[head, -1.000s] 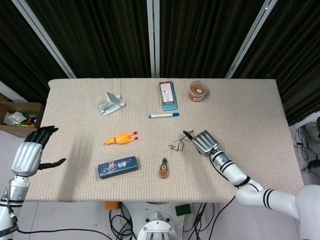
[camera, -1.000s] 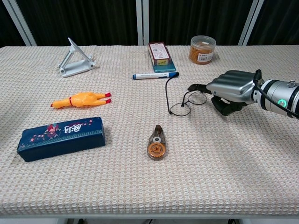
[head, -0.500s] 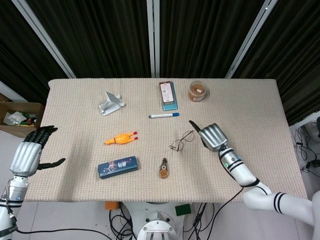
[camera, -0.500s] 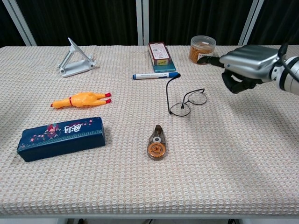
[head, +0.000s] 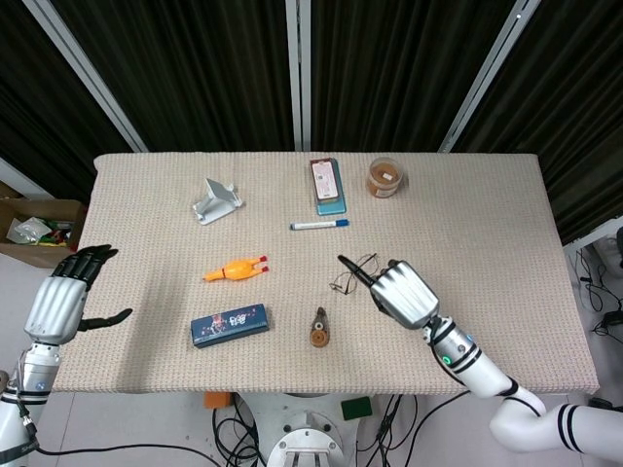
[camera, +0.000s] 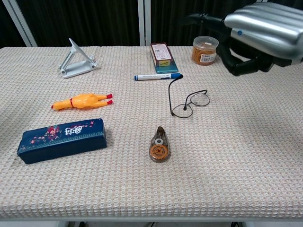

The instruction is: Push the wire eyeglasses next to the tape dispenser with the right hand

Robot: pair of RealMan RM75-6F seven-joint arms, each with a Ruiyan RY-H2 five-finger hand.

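Left robot hand (head: 60, 300) off the tabletop (camera: 246, 156) edge, fingers spread, holding nothing. Tape dispenser (camera: 159, 145) lies near the wire eyeglasses (camera: 188, 103), apart. Right robot hand (camera: 258, 33) raised above the tabletop, empty, one finger extended, others curled.

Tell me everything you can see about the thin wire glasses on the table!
The thin wire eyeglasses have a dark, skinny metal frame and two round clear lenses. They rest on the beige woven table cover with one arm sticking up, its tip near the blue marker pen. Nothing touches them; the silver right hand is raised above.
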